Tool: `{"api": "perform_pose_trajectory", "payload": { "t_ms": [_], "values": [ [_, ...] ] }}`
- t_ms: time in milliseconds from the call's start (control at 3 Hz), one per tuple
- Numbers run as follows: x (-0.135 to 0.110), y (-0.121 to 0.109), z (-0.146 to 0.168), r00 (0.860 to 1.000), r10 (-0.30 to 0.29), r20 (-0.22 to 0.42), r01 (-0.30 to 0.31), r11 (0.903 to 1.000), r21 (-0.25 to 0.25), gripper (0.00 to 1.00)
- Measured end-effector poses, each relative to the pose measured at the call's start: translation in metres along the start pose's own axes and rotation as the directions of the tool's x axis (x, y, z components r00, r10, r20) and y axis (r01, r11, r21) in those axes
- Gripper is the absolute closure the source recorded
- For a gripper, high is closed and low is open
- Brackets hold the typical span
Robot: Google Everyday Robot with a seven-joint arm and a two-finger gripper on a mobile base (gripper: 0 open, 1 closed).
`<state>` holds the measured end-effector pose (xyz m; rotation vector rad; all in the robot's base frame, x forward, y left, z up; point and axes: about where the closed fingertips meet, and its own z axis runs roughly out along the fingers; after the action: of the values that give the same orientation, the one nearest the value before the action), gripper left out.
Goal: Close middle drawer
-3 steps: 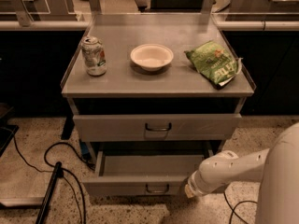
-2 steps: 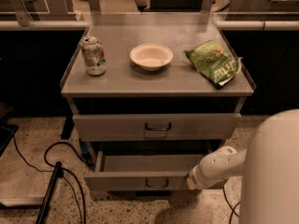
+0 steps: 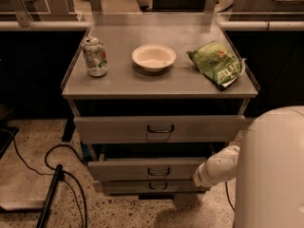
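The middle drawer (image 3: 123, 169) is the second grey front of the cabinet, with a small dark loop handle (image 3: 157, 171). It stands out only a little, just ahead of the lowest drawer front (image 3: 128, 187), and a dark gap shows above it. The top drawer front (image 3: 114, 128) above is taller and wider. My white arm (image 3: 219, 165) reaches in from the right. My gripper (image 3: 198, 176) is at the right end of the middle drawer's front, against it.
On the cabinet top (image 3: 190, 82) stand a drink can (image 3: 95, 56), a white bowl (image 3: 153, 57) and a green chip bag (image 3: 216, 63). Black cables (image 3: 52, 160) lie on the floor at the left. My white body (image 3: 273, 170) fills the lower right.
The middle drawer has slid inward, from well out with its tray showing to nearly flush. My arm end has moved forward with it.
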<state>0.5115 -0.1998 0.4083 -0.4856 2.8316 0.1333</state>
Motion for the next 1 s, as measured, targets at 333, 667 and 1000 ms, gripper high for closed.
{"api": "perform_pose_trajectory", "payload": {
  "t_ms": [333, 667, 1000],
  "values": [
    [-0.008, -0.005, 0.005, 1.000, 0.020, 0.010, -0.020, 0.9997, 0.011, 1.00],
    [-0.039, -0.018, 0.012, 0.997, 0.056, 0.054, -0.058, 0.9978, 0.033, 1.00],
    [-0.050, -0.022, 0.013, 0.995, 0.067, 0.074, -0.070, 0.9968, 0.038, 1.00]
  ]
}}
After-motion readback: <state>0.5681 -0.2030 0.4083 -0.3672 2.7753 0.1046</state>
